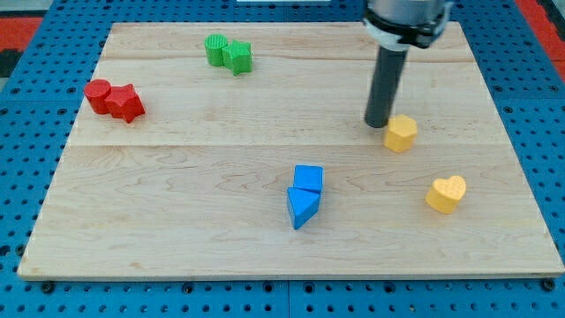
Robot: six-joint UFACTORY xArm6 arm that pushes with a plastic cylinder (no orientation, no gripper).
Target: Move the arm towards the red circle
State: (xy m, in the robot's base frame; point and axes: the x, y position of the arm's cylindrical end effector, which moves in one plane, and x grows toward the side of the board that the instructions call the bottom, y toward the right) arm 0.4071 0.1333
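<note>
The wooden table carries 8 blocks: red circle touching a red star, 2 green blocks, blue cube touching a blue triangle, yellow hexagon, yellow heart.

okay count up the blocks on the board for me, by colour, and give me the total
Red: 2, a red circle touching a red star.
Green: 2, a green circle and a green star.
Blue: 2, a blue cube and a blue triangle.
Yellow: 2, a yellow hexagon beside my tip, and a yellow heart.
Total: 8
</note>
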